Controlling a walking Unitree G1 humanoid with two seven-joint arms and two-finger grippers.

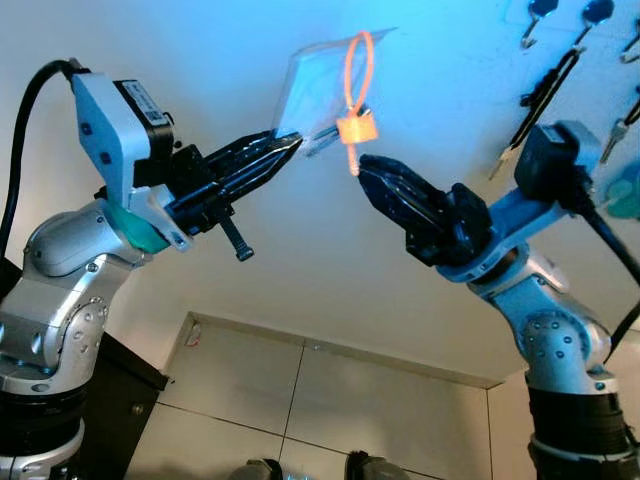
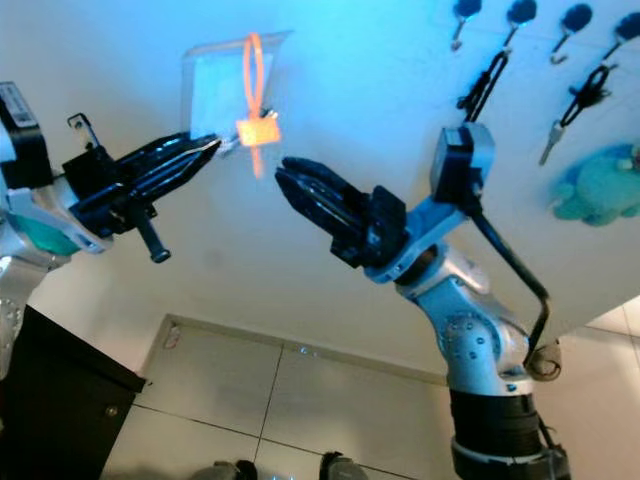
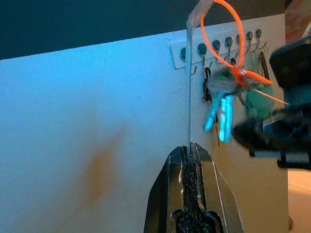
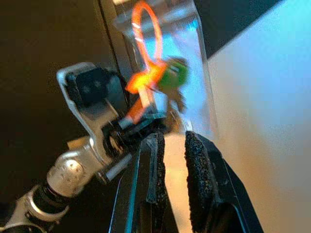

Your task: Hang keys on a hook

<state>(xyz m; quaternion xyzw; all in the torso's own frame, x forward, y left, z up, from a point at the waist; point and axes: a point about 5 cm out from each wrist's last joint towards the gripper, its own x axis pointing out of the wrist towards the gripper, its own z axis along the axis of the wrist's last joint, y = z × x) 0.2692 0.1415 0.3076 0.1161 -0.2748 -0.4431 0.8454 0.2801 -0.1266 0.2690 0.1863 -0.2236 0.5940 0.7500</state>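
Two claws raised before pale wall. Left claw (image 1: 285,148) pinched tight on edge of clear plastic bag (image 1: 318,85), held up in air. Orange loop (image 1: 358,72) with tag and keys (image 3: 219,109) hangs at bag. Right claw (image 1: 368,170) slightly parted, empty, tips just beside tag. Hook rack (image 3: 218,47) on wall beyond, other keys (image 1: 545,90) hanging there.

L end effector (image 1: 290,147) pinched, R (image 1: 365,165) parted.

clear glossy plastic bag (image 1: 318,85), matt wall (image 1: 200,60)
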